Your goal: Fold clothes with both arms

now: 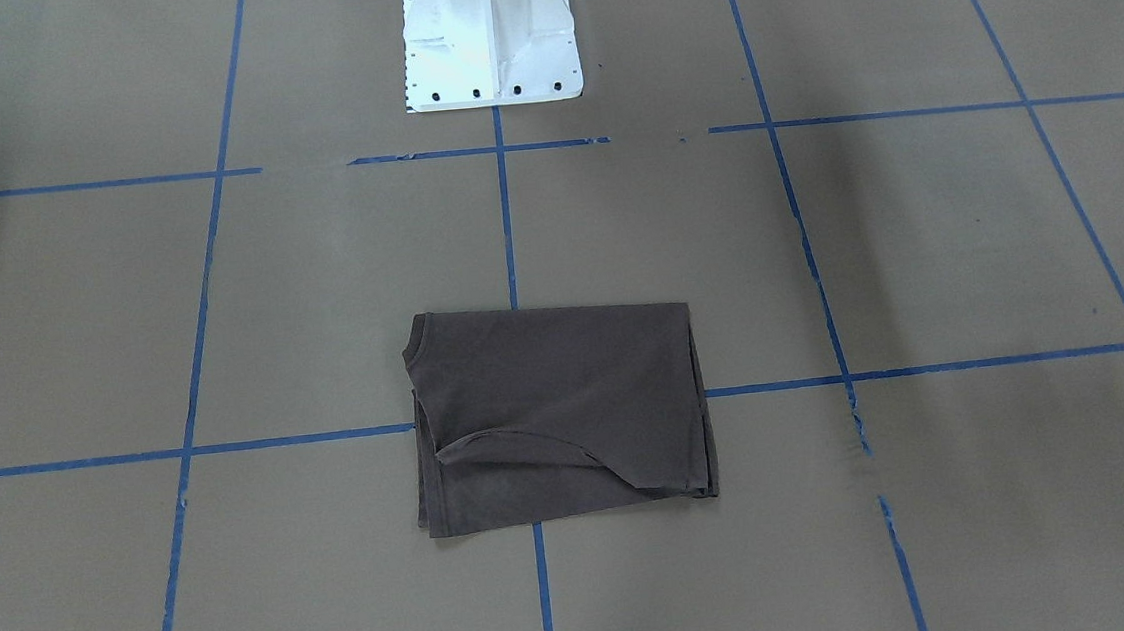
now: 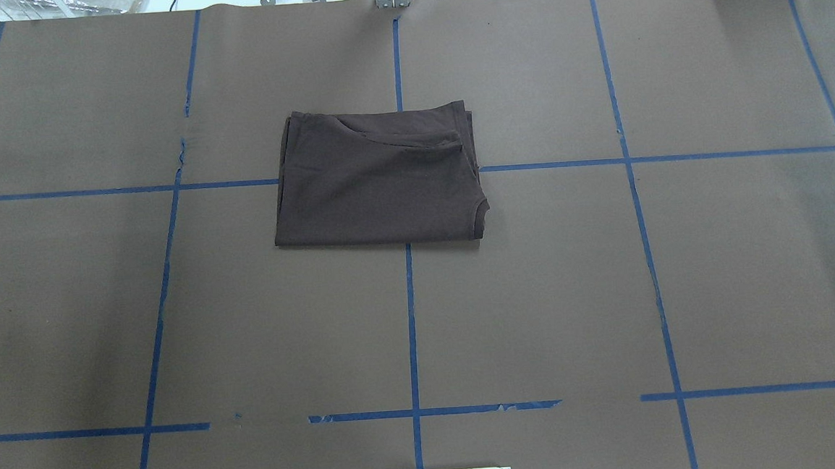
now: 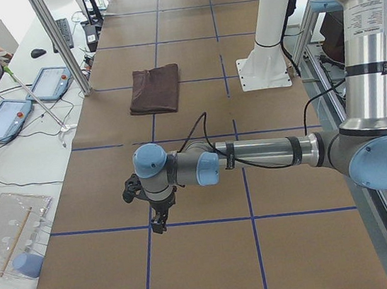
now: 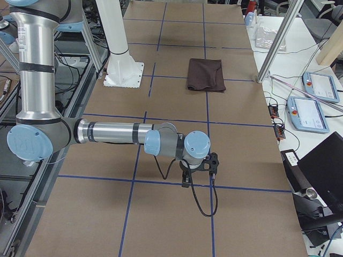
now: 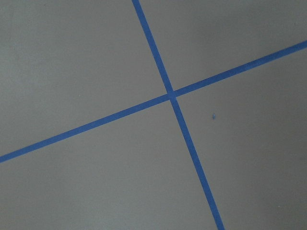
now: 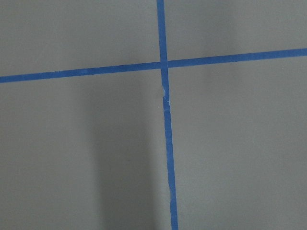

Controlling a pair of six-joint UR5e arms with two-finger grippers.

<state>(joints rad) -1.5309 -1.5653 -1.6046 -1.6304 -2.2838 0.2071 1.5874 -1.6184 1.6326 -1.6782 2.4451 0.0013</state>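
1. Hovering the left pincer [image 3: 159,226] fingers-down well above bare counter [image 3: 215,255], over a crossing of blue tape [image 5: 170,93]. Showing no fingers in the wrist view, so cannot tell whether wide or narrow.
2. Hovering the right pincer [image 4: 185,183] the same way at the opposite end, again over a tape crossing. Cannot tell its opening either. Gripping nothing, to judge from the empty counter under both.
3. Lying well apart from both: the T-shirt [image 2: 378,186], resting on the counter's centre line. Sitting near 12 o'clock from the left pincer in the left side view [image 3: 155,89], and between 12 and 1 o'clock from the right pincer in the right side view [image 4: 204,75].
4. Running its long axis from 9 to 3 o'clock in the overhead view, as a compact folded rectangle, with the pedestal [image 1: 490,40] at 6 o'clock of it, well apart.
5. Appearing about equally far from either pincer, so favouring neither arm.
6. Posing the left arm [image 3: 266,153] and the right arm [image 4: 107,133] alike: upper link upright, forearm stretched level along the counter, wrist turned down.
7. Judging the fold close to finished; needing, for any further crease, a long inward reach from both ends toward the short edges.
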